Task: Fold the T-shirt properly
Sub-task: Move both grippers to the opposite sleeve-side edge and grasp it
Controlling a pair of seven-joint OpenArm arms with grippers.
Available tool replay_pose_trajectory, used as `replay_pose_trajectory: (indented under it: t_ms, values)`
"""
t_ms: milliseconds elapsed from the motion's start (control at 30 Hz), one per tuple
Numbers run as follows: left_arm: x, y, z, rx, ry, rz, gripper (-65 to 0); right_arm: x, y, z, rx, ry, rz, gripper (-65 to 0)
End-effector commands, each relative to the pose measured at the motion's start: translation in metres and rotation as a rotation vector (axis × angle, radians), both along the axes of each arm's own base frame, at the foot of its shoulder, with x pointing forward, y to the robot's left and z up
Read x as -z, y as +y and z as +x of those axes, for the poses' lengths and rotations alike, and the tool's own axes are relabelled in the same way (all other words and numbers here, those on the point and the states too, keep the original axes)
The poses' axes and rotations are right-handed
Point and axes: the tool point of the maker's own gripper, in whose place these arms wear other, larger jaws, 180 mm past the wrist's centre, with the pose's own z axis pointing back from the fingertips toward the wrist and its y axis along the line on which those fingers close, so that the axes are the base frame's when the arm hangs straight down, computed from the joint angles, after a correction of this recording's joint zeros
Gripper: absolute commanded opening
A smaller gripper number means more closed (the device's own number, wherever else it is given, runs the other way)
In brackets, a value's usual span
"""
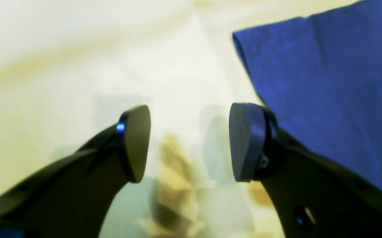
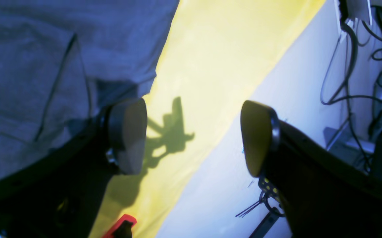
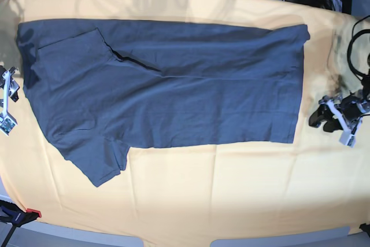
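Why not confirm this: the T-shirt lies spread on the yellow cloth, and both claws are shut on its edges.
Wrong on the claws. The T-shirt lies spread on the yellow cloth, but both wrist views show the left claw and right claw open, gripping nothing.

Left gripper (image 1: 189,142) part open, nothing between the pads, hovering low. Right gripper (image 2: 192,137) spread wide and empty, pads facing each other across a clear gap.
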Motion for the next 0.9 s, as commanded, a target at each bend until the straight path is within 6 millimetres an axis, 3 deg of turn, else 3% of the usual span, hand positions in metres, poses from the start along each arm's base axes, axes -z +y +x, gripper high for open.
replay_pose_trajectory:
  t_ms: [0,233,400,500,667,767,867]
  values:
    - [-0.019,-0.001,0.014,-0.006,-0.06,-0.04,-26.6,-0.016,-0.005,0.008,-0.002,-0.042,-0.026,-19.2]
    - [0.02,-0.069,0.018,0.053,0.023,-0.144,-26.6,-0.014,-0.003,0.008,0.0,-0.042,-0.016,-19.2]
    - [0.048,-0.107,0.003,0.131,0.162,-0.149,-26.6,-0.014,-0.003,0.008,-0.001,-0.042,-0.017,-19.2]
    - [0.047,-0.109,0.003,0.129,0.168,-0.165,-31.0,-0.014,-0.001,0.01,-0.011,-0.054,-0.006,-19.2]
    - [0.04,-0.096,0.013,0.081,0.146,-0.141,-65.0,-0.004,0.027,0.018,-0.054,-0.114,0.112,-19.2]
    - [0.035,-0.093,0.017,0.076,0.134,-0.137,-65.0,0.008,0.042,0.033,-0.044,-0.221,0.2,-19.2]
    - [0.033,-0.093,0.019,0.076,0.129,-0.137,-65.0,0.025,0.033,0.051,0.074,-0.28,0.274,-19.1]
